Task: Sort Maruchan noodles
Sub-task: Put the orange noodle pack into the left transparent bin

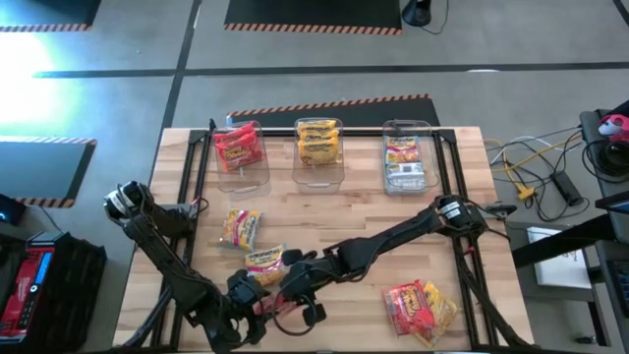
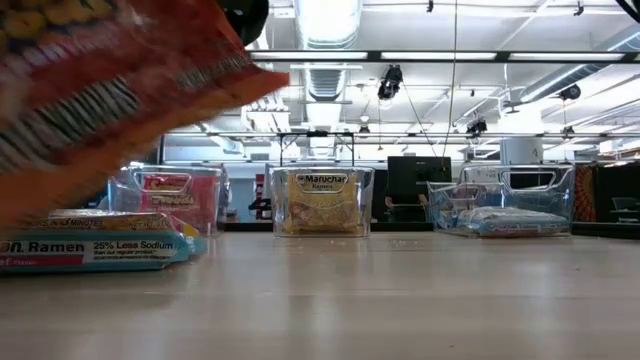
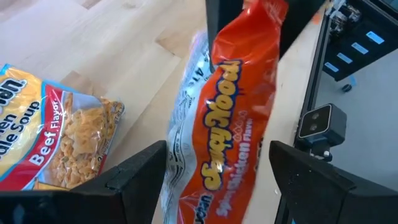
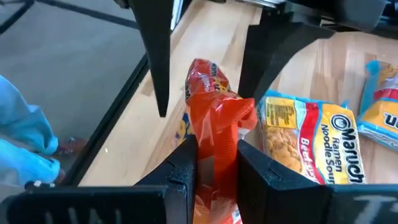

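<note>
An orange-red noodle packet (image 3: 230,124) hangs over the near-middle of the table, big at the upper left of the low view (image 2: 120,80). My right gripper (image 4: 214,155) is shut on it (image 1: 293,283). My left gripper (image 3: 217,171) is open, one finger on each side of the packet's lower half, with a gap on both sides (image 1: 257,303). A yellow beef-flavour packet (image 4: 317,137) lies flat on the table beside them, and another packet (image 1: 239,228) lies farther back. My right gripper pinches the orange-red packet by one crumpled end (image 4: 214,134) between its two fingers, slanting down from the table's right side. The packet hangs tilted below the fingers (image 3: 214,25). In the low view it is off the table, above a packet lying there.
Three clear bins stand along the far edge: red packets in the left one (image 1: 241,147), yellow in the middle one (image 1: 319,143), mixed in the right one (image 1: 406,162). A red packet and a yellow packet lie near right. A blue-and-yellow less-sodium packet (image 2: 90,248) lies at the low view's left.
</note>
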{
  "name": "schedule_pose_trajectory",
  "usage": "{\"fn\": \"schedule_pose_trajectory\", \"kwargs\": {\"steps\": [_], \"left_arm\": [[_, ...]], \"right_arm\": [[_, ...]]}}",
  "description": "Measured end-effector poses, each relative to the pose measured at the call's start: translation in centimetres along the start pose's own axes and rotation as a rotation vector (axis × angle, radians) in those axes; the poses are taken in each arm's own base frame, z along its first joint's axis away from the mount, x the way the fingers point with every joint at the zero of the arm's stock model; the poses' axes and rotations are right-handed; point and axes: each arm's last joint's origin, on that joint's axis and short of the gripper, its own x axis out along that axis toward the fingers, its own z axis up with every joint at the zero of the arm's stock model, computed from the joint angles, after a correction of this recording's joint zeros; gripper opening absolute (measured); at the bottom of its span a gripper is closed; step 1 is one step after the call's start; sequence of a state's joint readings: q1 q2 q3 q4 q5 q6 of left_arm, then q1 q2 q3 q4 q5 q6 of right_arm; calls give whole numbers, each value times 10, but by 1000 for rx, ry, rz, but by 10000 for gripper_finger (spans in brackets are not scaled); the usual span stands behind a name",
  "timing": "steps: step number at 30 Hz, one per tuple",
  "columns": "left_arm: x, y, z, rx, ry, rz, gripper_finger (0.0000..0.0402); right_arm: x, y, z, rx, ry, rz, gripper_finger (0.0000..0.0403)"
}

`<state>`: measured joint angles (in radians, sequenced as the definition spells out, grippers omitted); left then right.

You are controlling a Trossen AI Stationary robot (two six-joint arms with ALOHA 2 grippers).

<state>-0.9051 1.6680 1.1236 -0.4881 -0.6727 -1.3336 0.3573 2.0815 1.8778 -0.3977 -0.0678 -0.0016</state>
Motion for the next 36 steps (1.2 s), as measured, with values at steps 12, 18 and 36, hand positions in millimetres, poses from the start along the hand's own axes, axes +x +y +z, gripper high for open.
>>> {"fn": "schedule_pose_trajectory", "kwargs": {"steps": [12, 18, 36], "left_arm": [[2, 2, 5, 74, -43, 33, 267], [5, 3, 9, 85, -47, 44, 267], [8, 3, 12, 93, -4, 25, 160]], "right_arm": [[2, 3, -4, 5, 23, 5, 71], [0, 3, 2, -4, -19, 5, 71], [0, 3, 7, -61, -74, 1, 72]]}}
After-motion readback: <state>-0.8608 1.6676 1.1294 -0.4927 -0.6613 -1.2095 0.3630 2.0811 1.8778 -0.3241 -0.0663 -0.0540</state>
